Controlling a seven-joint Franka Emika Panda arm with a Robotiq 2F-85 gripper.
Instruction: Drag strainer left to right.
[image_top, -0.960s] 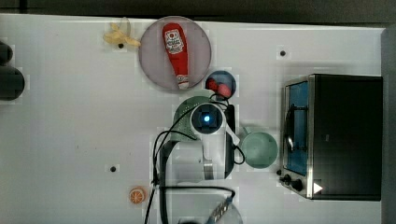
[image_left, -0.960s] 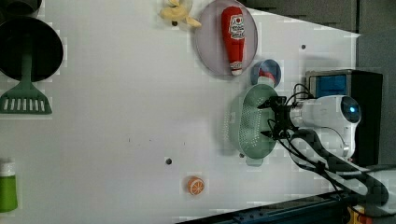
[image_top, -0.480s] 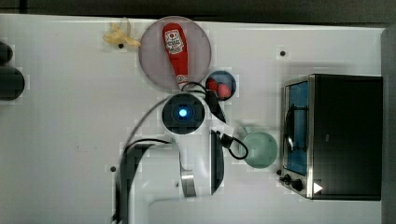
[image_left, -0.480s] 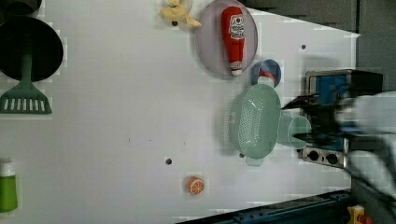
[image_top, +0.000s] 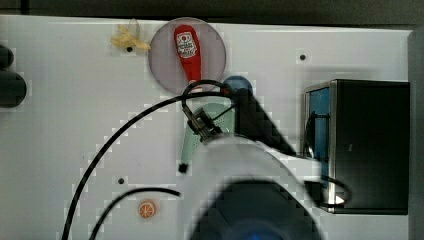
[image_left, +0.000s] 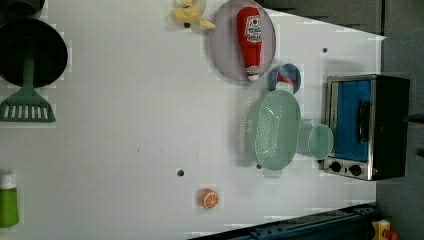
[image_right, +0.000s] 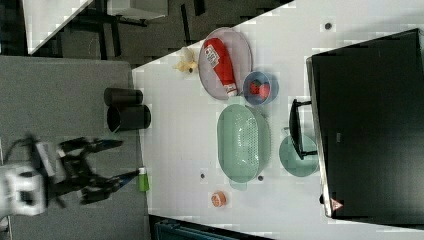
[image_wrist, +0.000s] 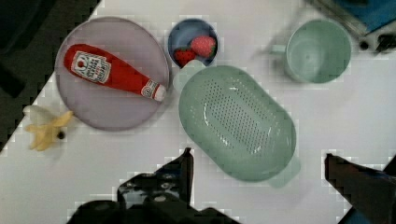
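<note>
- So, your black-and-steel toaster oven (image_left: 367, 127) walls off the left view's right, which is probably why nothing sits past it.
- The pale mint-green perforated plastic strainer (image_left: 272, 129) rests on the white table (image_left: 125, 140) just beside the round mint-green mug (image_left: 320, 141).
- Your gripper (image_wrist: 257, 163) hangs above the strainer, fingers spread wide, holding nothing.

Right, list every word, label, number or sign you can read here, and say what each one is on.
Nothing can be read as text.
Ketchup bottle: white label with red print, too blurred to read.
Toaster oven: small red and white warning triangle sticker at one corner, no legible text.
Toaster oven knobs: markings too small to tell.
</note>
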